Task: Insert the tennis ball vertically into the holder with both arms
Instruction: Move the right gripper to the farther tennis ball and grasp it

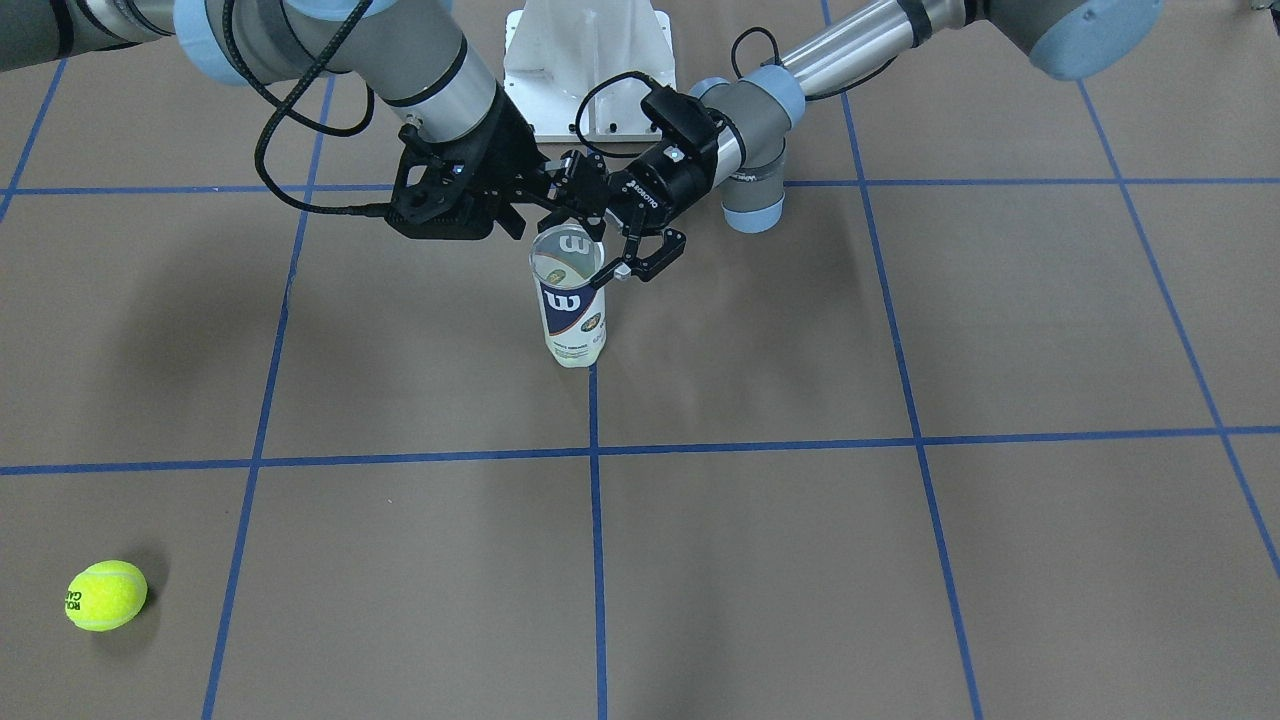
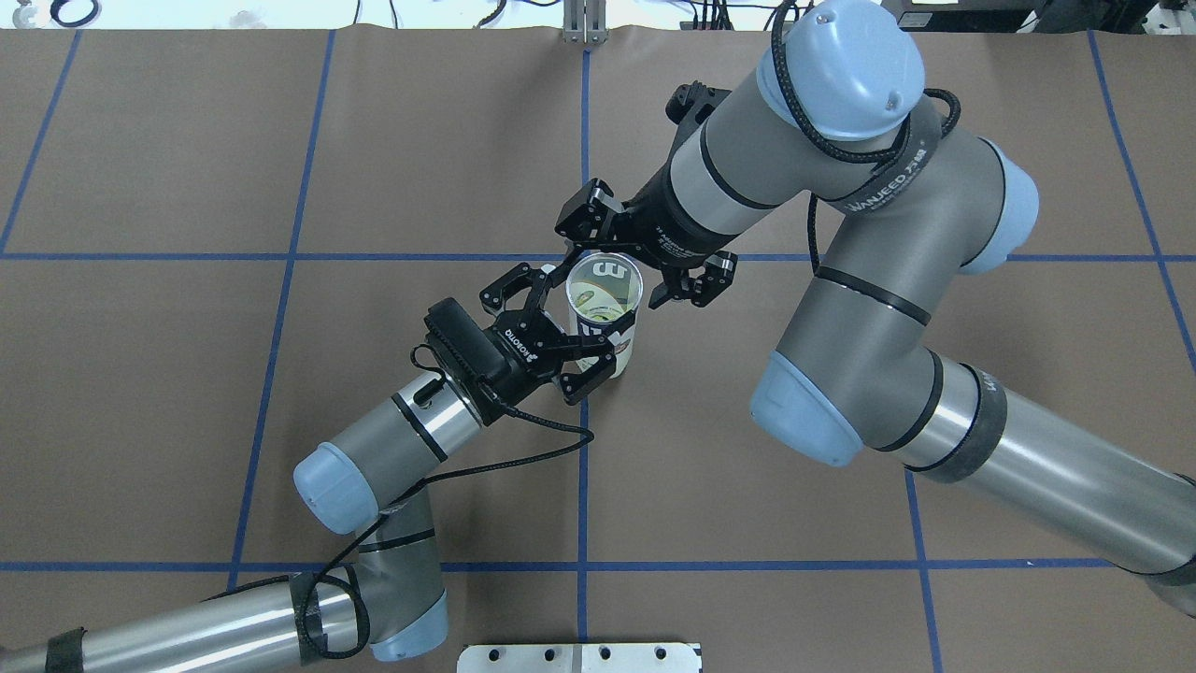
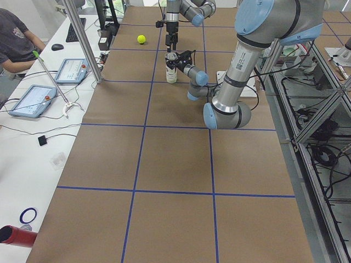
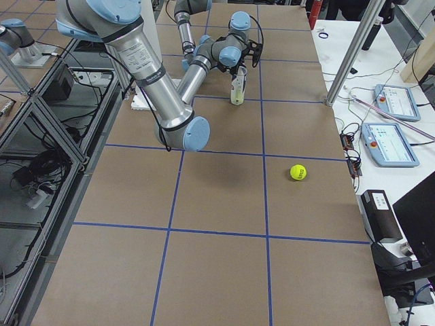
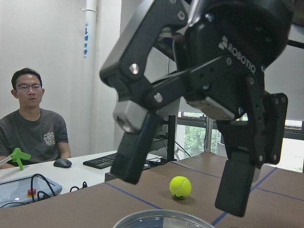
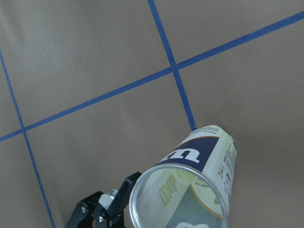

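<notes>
The holder (image 1: pixel 570 300), a clear Wilson can, stands upright and open-topped at mid-table (image 2: pixel 605 313). My left gripper (image 2: pixel 572 327) is open, one finger on either side of the can near its rim; contact cannot be made out. Just above the can's mouth my right gripper (image 2: pixel 640 248) hangs open and empty, and its fingers (image 5: pixel 135 147) spread wide in the left wrist view, over the silver rim (image 5: pixel 161 219). The right wrist view looks down into the can (image 6: pixel 199 180). The yellow tennis ball (image 1: pixel 106 595) lies on the table far from both grippers (image 4: pixel 298 172).
A white base plate (image 1: pixel 585 70) sits at the robot's edge of the table. Blue tape lines divide the brown tabletop. A person (image 5: pixel 33 128) sits at a side table with tablets (image 3: pixel 33 98) beyond the ball's end.
</notes>
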Robot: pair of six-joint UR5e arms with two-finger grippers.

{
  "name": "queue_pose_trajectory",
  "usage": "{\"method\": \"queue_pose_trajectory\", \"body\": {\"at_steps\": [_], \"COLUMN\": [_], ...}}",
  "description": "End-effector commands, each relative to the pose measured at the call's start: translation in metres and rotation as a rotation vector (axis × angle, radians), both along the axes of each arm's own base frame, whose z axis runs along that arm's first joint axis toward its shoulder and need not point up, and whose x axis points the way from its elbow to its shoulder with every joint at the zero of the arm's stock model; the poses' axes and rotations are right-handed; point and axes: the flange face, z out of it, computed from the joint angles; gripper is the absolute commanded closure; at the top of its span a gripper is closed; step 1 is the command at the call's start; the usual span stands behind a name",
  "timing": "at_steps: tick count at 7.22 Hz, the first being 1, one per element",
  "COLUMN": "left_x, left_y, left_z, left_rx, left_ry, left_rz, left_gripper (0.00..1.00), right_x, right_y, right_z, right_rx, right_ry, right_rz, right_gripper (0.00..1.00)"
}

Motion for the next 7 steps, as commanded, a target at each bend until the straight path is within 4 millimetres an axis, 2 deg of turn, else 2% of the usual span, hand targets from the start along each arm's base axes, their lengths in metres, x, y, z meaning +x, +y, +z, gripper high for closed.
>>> {"method": "queue_pose_trajectory", "body": {"at_steps": [1, 2, 3, 4, 5, 6, 7], "left_x": [-0.001, -0.001, -0.001, -0.001, -0.003, -0.004, -0.004], "left_y": [0.0, 0.0, -0.001, -0.001, 0.001, 0.001, 0.001], "left_z": [0.0, -0.001, -0.001, 0.0, 0.004, 0.007, 0.007], "left_rx": [0.0, 0.001, 0.0, 0.001, 0.004, 0.002, 0.003], "left_ry": [0.001, 0.003, 0.001, 0.003, 0.011, 0.007, 0.009], "left_rz": [0.0, 0.0, -0.001, -0.002, -0.001, 0.0, 0.0], "left_gripper": [0.14, 0.14, 0.14, 0.14, 0.14, 0.14, 0.14], "right_x": [0.053, 0.088, 0.122, 0.157, 0.177, 0.186, 0.178], "right_y": [-0.026, -0.052, -0.085, -0.13, -0.168, -0.204, -0.235], "right_z": [0.051, 0.093, 0.154, 0.207, 0.264, 0.303, 0.343], "right_rx": [-0.032, 0.021, 0.097, 0.159, 0.183, 0.194, 0.195], "right_ry": [0.045, 0.107, 0.206, 0.3, 0.386, 0.451, 0.51], "right_rz": [0.069, 0.086, 0.07, 0.049, 0.007, 0.015, 0.062], "right_gripper": [0.01, 0.01, 0.01, 0.01, 0.01, 0.01, 0.01]}}
